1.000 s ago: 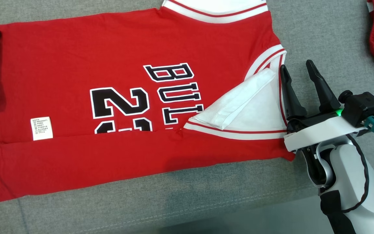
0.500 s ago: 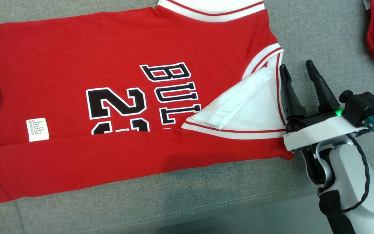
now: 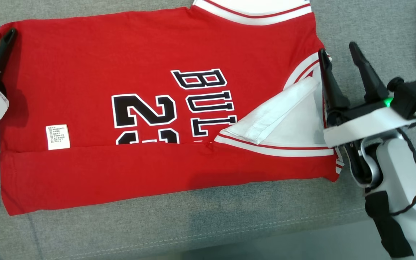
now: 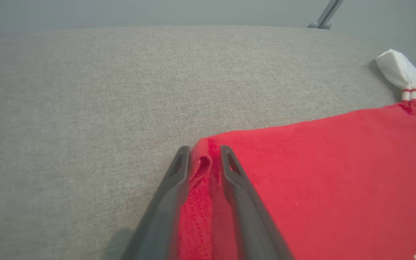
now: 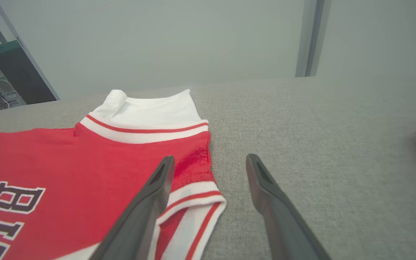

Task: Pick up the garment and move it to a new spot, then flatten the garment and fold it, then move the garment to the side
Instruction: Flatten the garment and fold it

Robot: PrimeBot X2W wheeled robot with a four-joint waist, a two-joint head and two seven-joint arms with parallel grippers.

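The garment point(image 3: 121, 108) lies flat, part-folded, on a grey upholstered surface point(image 3: 229, 224) — a sofa seat, perhaps. The left gripper point(image 4: 204, 150) pinches its far corner; the right gripper point(image 5: 209, 159) gapes wide and empty astride the armhole trim point(image 5: 193, 191). Move it to the far shoulder corner and close it there first, then lift both corners level. A pale wall point(image 5: 157, 43) stands behind.

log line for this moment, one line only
stage: folding | jersey: flat on cushion, near side folded over | left gripper: pinching jersey corner | right gripper: open at armhole edge
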